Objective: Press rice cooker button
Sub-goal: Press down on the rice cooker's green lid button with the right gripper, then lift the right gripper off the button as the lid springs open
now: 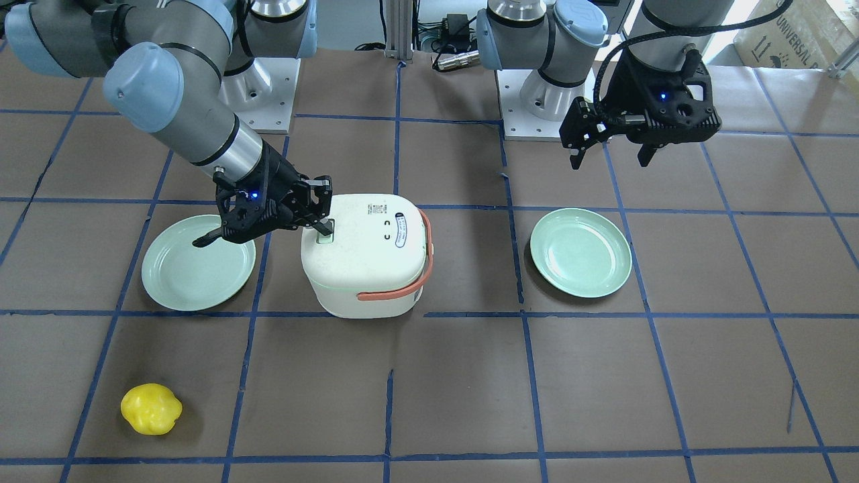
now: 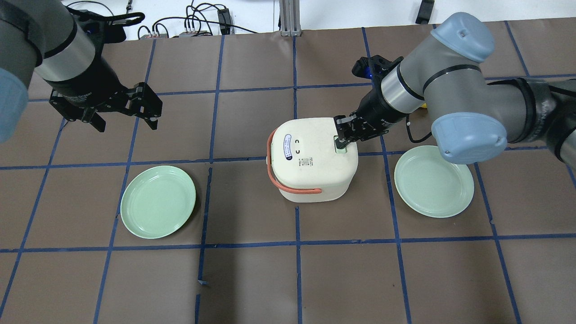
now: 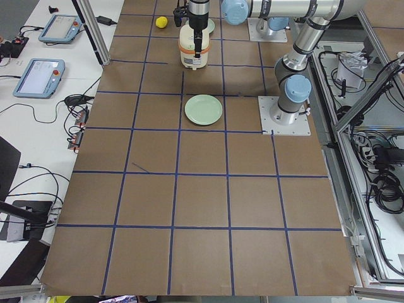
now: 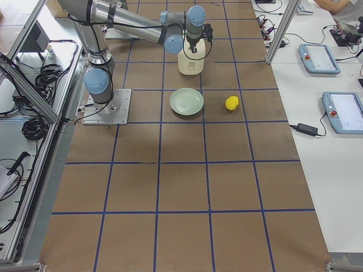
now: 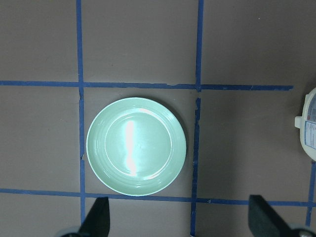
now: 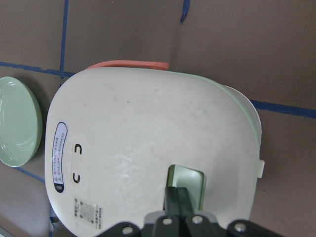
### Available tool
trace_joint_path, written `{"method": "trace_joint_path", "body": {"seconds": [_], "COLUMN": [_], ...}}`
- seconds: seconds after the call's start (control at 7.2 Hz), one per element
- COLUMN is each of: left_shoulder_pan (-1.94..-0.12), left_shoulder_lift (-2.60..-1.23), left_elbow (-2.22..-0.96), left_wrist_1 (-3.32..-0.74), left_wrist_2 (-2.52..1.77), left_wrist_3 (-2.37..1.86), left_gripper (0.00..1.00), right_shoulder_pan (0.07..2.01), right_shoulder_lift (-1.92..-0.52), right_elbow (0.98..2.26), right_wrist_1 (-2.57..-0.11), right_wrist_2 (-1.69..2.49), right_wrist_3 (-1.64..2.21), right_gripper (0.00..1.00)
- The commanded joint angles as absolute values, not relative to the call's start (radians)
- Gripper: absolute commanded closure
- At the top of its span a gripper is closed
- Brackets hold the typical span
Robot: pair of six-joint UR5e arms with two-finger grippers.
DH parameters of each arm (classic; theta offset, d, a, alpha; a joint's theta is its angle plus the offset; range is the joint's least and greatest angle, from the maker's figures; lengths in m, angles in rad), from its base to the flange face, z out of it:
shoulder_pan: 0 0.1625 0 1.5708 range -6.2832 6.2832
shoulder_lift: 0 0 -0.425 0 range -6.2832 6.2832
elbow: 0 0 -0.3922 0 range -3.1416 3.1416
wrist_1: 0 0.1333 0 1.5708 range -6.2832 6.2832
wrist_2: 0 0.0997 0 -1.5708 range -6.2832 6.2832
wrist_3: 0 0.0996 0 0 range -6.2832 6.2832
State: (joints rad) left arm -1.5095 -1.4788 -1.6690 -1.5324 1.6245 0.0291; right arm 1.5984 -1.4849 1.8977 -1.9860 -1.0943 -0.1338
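Note:
The white rice cooker (image 1: 366, 258) with an orange handle stands mid-table; it also shows in the overhead view (image 2: 315, 157) and the right wrist view (image 6: 148, 123). Its pale-green button (image 6: 192, 178) sits in a recess at the lid's edge on the robot's right side (image 2: 343, 150). My right gripper (image 6: 178, 195) is shut, its fingertips together and resting down on the button (image 1: 325, 236). My left gripper (image 2: 127, 125) is open and empty, held high over the table well away from the cooker, above a green plate (image 5: 136, 146).
Two pale-green plates lie on either side of the cooker, one (image 2: 158, 201) on my left and one (image 2: 434, 181) on my right under the right arm. A yellow pepper-like object (image 1: 151, 408) lies at the far right side of the table.

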Motion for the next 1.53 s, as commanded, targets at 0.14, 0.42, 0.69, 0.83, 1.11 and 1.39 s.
{"method": "trace_joint_path", "body": {"seconds": [0.14, 0.42, 0.69, 0.83, 1.11, 1.39], "left_shoulder_pan": [-1.509, -1.509, -1.509, -1.509, -1.509, -1.509], "left_shoulder_lift": [-1.479, -1.479, -1.479, -1.479, -1.479, -1.479], "left_elbow": [-1.669, -1.669, -1.669, -1.669, -1.669, -1.669], "left_wrist_1": [-1.532, -1.532, -1.532, -1.532, -1.532, -1.532], "left_wrist_2": [1.624, 1.624, 1.624, 1.624, 1.624, 1.624], "left_wrist_3": [0.029, 0.029, 0.029, 0.029, 0.029, 0.029], "left_gripper": [0.0, 0.0, 0.0, 0.0, 0.0, 0.0], "right_shoulder_pan": [1.598, 1.598, 1.598, 1.598, 1.591, 1.586], "right_shoulder_lift": [-1.494, -1.512, -1.557, -1.559, -1.56, -1.562], "right_elbow": [1.887, 1.858, 1.803, 1.781, 1.767, 1.746], "right_wrist_1": [-1.982, -1.987, -1.952, -1.936, -1.933, -1.931], "right_wrist_2": [-1.097, -1.124, -1.257, -1.272, -1.314, -1.354], "right_wrist_3": [-0.12, -0.117, -0.114, -0.115, -0.115, -0.106], "right_gripper": [0.83, 0.27, 0.01, 0.01, 0.01, 0.01]}}
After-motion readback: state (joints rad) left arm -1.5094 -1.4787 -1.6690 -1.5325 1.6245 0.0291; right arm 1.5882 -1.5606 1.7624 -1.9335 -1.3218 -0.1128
